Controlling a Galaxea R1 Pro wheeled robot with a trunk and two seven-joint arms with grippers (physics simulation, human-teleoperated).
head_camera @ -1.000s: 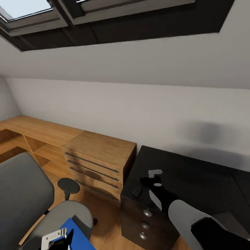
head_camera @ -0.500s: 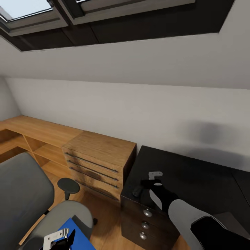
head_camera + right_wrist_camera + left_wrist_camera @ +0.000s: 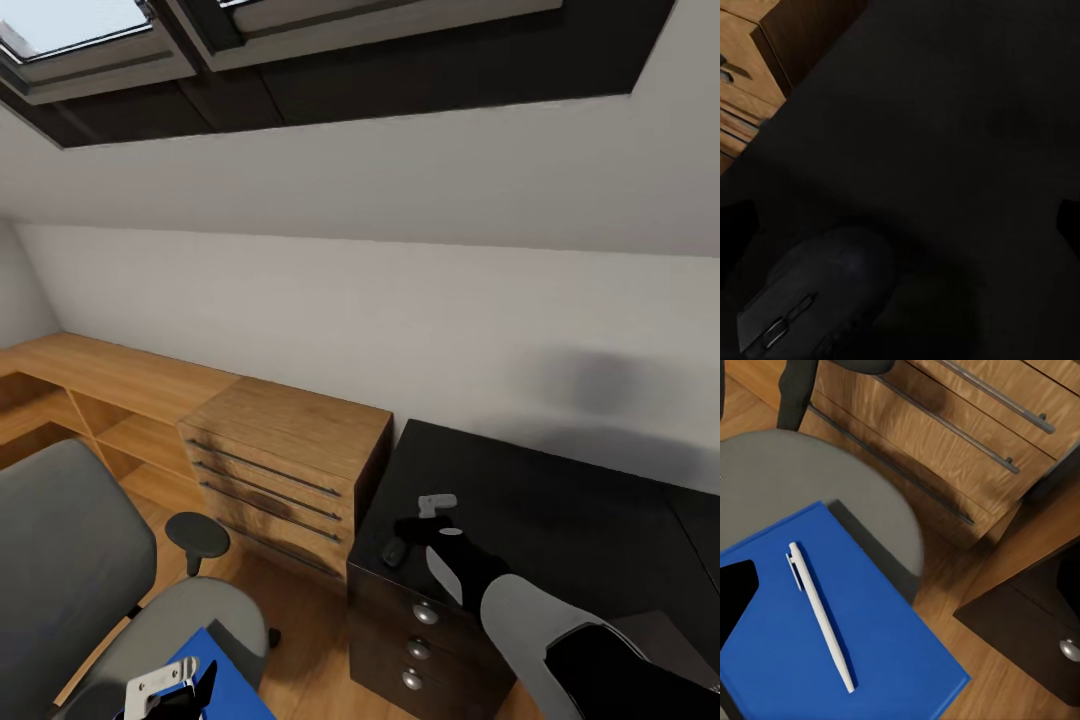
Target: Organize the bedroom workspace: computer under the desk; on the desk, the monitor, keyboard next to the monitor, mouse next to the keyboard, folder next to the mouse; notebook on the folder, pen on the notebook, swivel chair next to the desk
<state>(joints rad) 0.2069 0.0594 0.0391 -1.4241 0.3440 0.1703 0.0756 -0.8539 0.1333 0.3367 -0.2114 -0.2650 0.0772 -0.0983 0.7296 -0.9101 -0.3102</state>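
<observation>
The right gripper (image 3: 432, 512), jaws spread and empty, hovers over the mouse (image 3: 393, 551) near the black worktop's (image 3: 560, 520) left corner. The pen (image 3: 820, 615) lies on the folder (image 3: 881, 641) on the swivel chair (image 3: 190, 610); the left gripper's (image 3: 165, 690) opening cannot be told.

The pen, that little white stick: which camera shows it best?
The left wrist view. There the pen lies whole and sharp on the blue folder, which rests on the swivel chair. In the head view just a corner of the folder shows. The right wrist view looks at the mouse on the desk.
</observation>
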